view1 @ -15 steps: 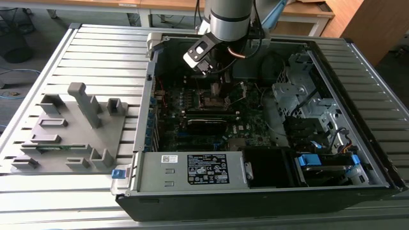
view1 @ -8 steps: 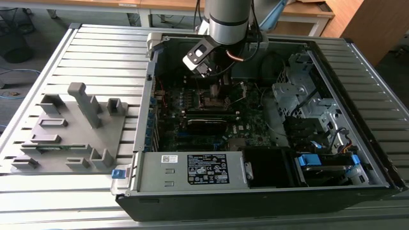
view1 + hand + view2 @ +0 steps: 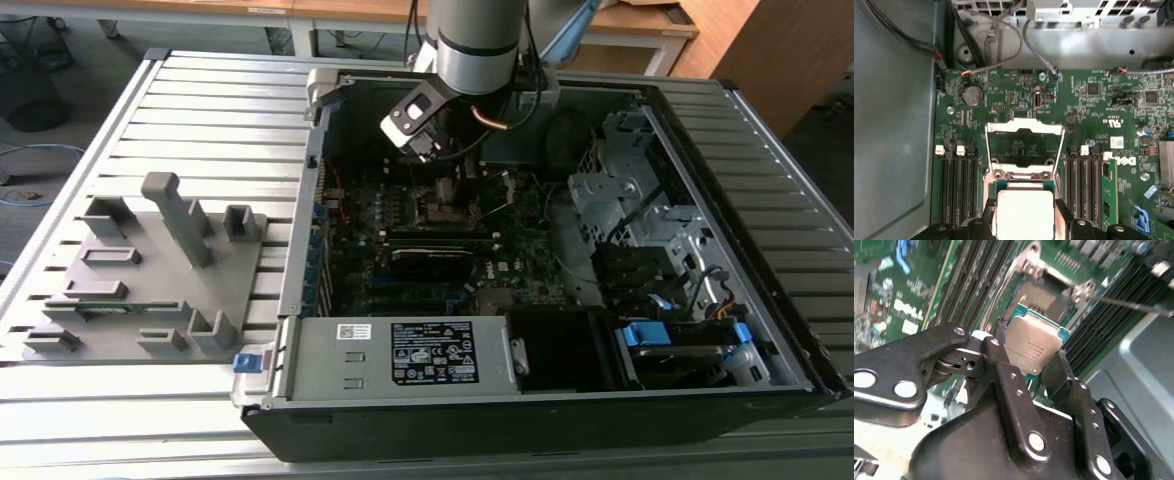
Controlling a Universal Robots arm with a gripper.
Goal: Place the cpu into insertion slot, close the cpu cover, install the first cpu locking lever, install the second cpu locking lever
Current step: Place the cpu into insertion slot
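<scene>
My gripper [image 3: 1030,354] is shut on the cpu [image 3: 1033,346], a flat square chip with a dull metallic top and a green edge, pinched between two black fingers [image 3: 999,347]. In the first wrist view the cpu [image 3: 1024,212] sits between the gripper [image 3: 1024,215] fingers, right over the insertion slot, which it mostly hides. The cpu cover [image 3: 1024,127], a silver frame with a square window, is swung open beyond the slot. A thin metal lever [image 3: 1131,305] sticks out beside the socket. In the exterior view the gripper [image 3: 447,178] hangs low over the socket area [image 3: 447,207] inside the case.
Long black memory slots [image 3: 959,190] flank the socket on both sides, one holding a green stick [image 3: 1109,185]. Cables [image 3: 1004,45] run along the case wall behind the board. The open computer case [image 3: 400,355] lies on a slatted table, with a grey fixture [image 3: 147,270] on the exterior view's left.
</scene>
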